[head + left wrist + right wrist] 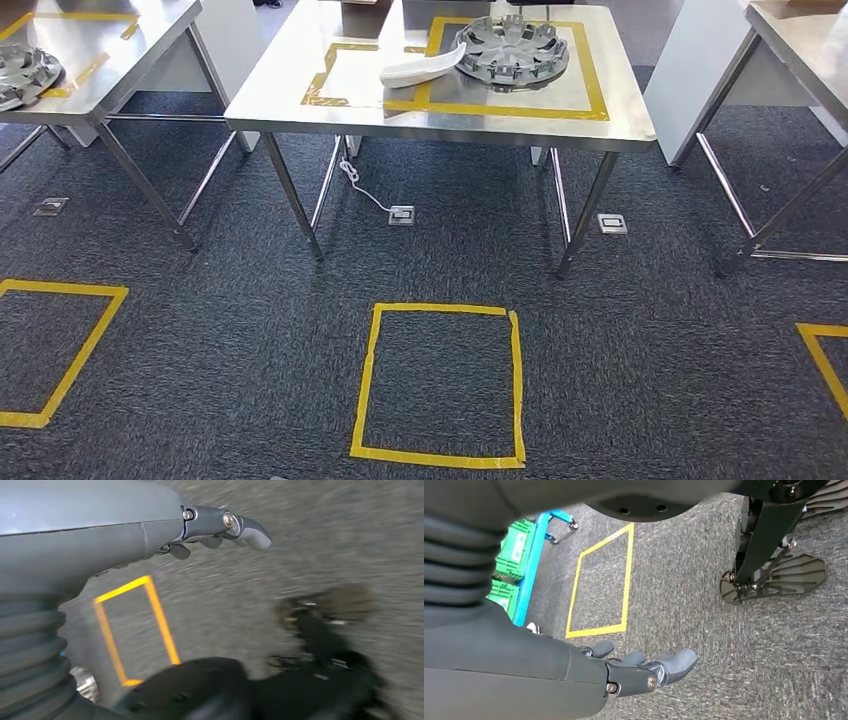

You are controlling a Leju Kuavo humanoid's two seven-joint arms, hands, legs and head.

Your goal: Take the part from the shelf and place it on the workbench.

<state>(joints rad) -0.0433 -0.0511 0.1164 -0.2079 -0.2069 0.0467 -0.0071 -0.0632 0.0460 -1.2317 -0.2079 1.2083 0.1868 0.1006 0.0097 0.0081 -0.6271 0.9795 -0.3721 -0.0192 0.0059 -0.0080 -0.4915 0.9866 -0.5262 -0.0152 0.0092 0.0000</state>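
Your left hand (220, 527) hangs over carpet, fingers loosely extended, holding nothing. Your right hand (644, 670) likewise: spread, empty, yellow tape square (599, 580) beyond its fingertips.

My left hand (220, 527) hangs low at my side, holding nothing, fingers loosely extended. My right hand (644, 667) hangs likewise, fingers apart.

Dark grey carpet (250, 330), yellow tape squares (438, 385), steel tables (300, 95), floor sockets (402, 215)
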